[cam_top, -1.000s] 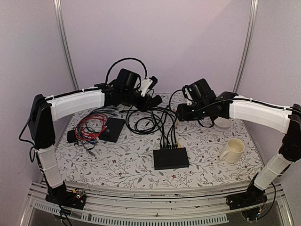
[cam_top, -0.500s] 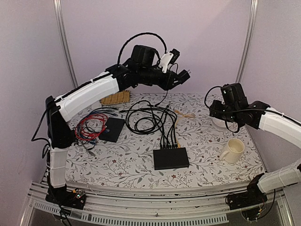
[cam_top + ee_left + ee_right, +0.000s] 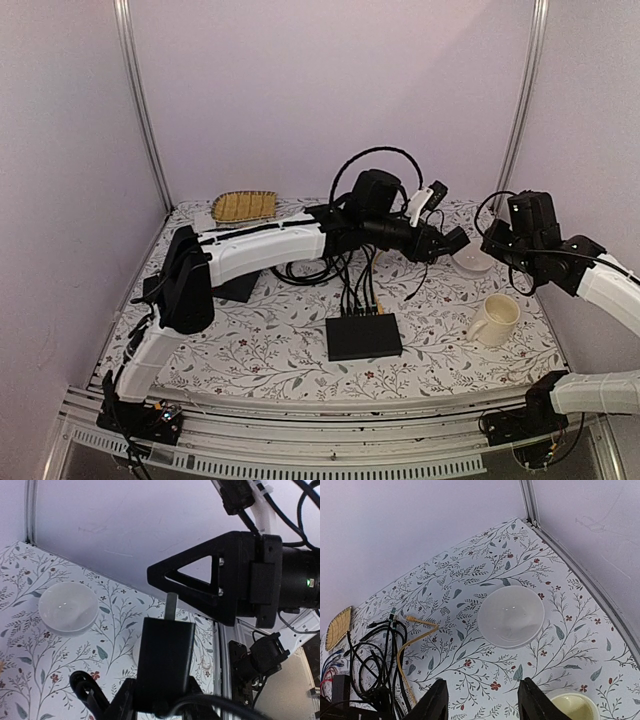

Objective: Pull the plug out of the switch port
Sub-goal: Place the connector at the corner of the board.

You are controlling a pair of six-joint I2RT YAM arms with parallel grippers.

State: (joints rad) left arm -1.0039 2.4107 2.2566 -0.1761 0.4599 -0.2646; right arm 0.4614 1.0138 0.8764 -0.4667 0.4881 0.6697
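Observation:
The switch (image 3: 363,336), a flat black box, lies at the middle front of the table. Several cable plugs (image 3: 362,307) sit in the sockets along its far edge. My left gripper (image 3: 448,242) reaches across to the right, above and behind the switch. In the left wrist view this left gripper (image 3: 164,700) is shut on a black adapter block (image 3: 166,660) with a metal prong on top. My right gripper (image 3: 497,241) hovers just right of it. In the right wrist view the right gripper (image 3: 482,694) is open and holds nothing, above the tablecloth.
A white bowl (image 3: 510,616) sits at the back right and a cream mug (image 3: 495,318) in front of it. Loose black cables (image 3: 330,265) and a yellow cable (image 3: 412,642) lie behind the switch. A woven tray (image 3: 243,205) is at the back left.
My left arm swung across to the right, carrying the black block. My right arm drew back further to the right.

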